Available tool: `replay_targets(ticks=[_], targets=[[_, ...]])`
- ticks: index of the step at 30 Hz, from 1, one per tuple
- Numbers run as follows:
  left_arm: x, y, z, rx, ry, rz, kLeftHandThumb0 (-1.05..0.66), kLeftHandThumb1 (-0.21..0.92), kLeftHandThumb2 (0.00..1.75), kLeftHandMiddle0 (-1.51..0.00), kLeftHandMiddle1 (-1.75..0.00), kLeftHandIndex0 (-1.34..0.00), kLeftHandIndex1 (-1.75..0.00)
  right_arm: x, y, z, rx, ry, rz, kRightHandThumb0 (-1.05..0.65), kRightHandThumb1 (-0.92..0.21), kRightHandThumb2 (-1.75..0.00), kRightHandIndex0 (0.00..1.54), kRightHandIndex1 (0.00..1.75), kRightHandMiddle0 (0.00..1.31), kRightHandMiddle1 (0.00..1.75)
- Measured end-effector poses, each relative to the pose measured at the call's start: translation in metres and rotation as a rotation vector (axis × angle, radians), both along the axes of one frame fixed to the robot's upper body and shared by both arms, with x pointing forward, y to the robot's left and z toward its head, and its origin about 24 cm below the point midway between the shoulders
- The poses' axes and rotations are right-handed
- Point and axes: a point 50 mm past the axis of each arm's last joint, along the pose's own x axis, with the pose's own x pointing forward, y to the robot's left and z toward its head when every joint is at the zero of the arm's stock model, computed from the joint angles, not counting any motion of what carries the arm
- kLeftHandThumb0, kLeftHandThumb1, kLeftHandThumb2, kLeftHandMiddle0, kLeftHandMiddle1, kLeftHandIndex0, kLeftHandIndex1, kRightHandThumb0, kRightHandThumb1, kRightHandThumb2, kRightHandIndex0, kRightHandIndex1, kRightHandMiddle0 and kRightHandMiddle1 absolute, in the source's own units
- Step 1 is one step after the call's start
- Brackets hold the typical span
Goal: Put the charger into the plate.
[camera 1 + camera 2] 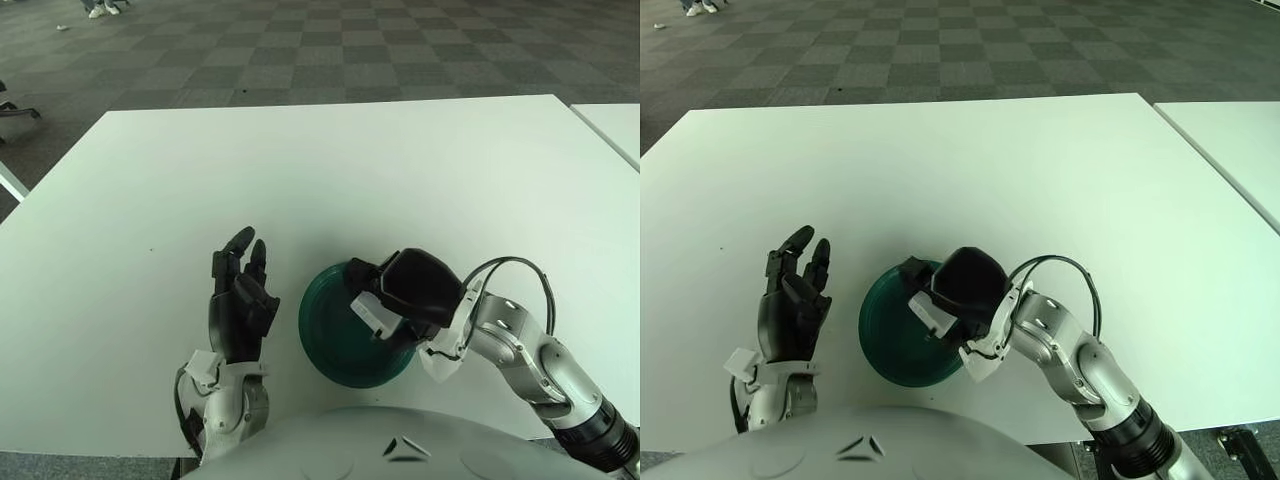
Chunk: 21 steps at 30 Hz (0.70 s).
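Over the green plate [335, 350], right hand [405, 295] is lowering the white charger [368, 312] it holds. Small rigid block, probably light, smooth-sided; gripping across its flat faces is likely safest. Left hand [240, 300] is idling beside the plate's left, fingers spread, holding nothing.

One green plate [335, 340], one white charger [372, 311], two hands, two tables.

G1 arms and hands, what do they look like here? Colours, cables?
Both arms are silver-grey metal with white wrist pieces. The left hand has black segmented fingers. The right hand has a glossy black shell; a thin black cable loops over its forearm.
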Motion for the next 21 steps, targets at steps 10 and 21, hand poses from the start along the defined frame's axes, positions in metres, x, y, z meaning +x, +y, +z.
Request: replay_targets(ticks=[10, 21], targets=[[-0.017, 0.011, -0.022, 0.067, 0.14, -0.013, -0.89, 0.92, 0.99, -0.26, 0.0, 0.0, -0.77, -0.002, -0.013, -0.005, -0.137, -0.063, 0.036, -0.9, -0.92, -0.97, 0.26, 0.53, 0.01, 0.87], [-0.006, -0.006, -0.015, 0.081, 0.102, -0.064, -0.89, 0.92, 0.99, -0.24, 0.0, 0.0, -0.72, -0.003, -0.014, -0.003, -0.157, -0.084, 0.085, -0.97, -0.92, -1.04, 0.22, 0.17, 0.0, 0.46]])
